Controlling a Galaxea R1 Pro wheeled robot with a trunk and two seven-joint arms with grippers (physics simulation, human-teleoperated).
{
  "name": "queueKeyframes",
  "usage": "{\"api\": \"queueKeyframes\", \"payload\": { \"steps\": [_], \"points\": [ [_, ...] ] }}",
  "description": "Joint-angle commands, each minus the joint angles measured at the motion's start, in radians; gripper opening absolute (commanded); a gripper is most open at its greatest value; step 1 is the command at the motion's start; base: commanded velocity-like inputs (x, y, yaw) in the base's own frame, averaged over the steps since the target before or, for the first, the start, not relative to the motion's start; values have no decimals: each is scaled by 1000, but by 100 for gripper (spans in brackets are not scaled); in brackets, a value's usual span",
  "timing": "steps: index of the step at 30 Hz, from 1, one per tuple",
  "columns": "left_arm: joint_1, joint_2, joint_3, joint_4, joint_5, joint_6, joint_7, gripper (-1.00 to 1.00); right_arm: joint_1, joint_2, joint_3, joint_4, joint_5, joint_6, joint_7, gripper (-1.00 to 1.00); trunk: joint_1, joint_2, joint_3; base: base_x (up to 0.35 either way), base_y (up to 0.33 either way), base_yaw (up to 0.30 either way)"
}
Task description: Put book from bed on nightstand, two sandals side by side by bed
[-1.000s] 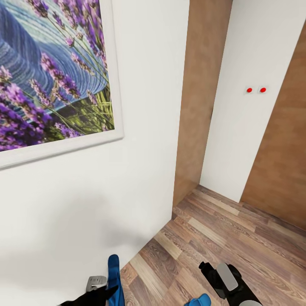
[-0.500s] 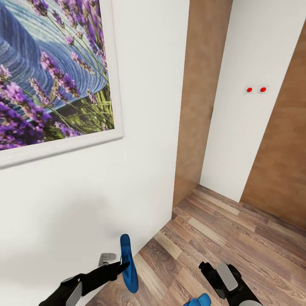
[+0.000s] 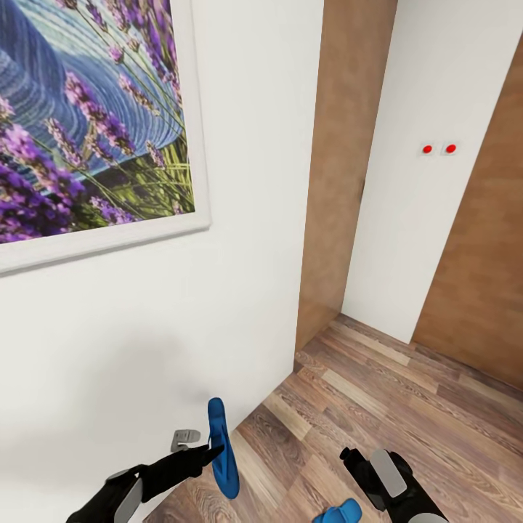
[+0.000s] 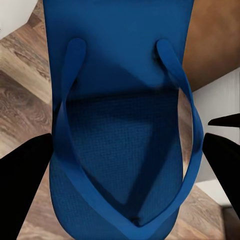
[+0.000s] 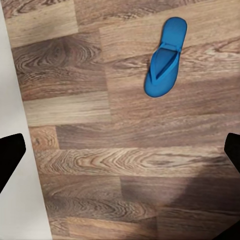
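While left hand [image 3: 207, 456] grips one sandal [image 3: 221, 450], wood-plank floor [image 3: 407, 414], white wall [image 3: 145, 327]; right hand's [image 5: 120, 150] state unclear.

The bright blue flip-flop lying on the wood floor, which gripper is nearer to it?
Right. The right gripper hangs open above the flip-flop on the floor, not touching it. The left gripper is farther off, holding the other blue sandal.

You had a brown wood-plank floor [image 3: 407, 407] under you, filling the lower right of the head view. It ran up to the white wall [image 3: 240, 327] on the left. One blue sandal [image 5: 165, 57] lay flat on the planks, straps up, in the upper right of the right wrist view. Its tip [image 3: 340, 513] showed at the bottom edge of the head view.
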Motion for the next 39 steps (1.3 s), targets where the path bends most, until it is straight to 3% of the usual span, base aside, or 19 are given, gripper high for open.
{"api": "queueKeyframes", "payload": {
  "steps": [1, 39],
  "points": [
    [0, -1, 3, 1, 7, 9, -5, -100, 0, 1, -4, -3, -10, 2, -7, 100, 4, -8, -4, 0, 0, 0],
    [3, -1, 2, 3, 7, 8, -3, -100, -1, 1, -4, -3, -8, 2, -6, 100, 150, -274, -123, 0, 0, 0]
  ]
}}
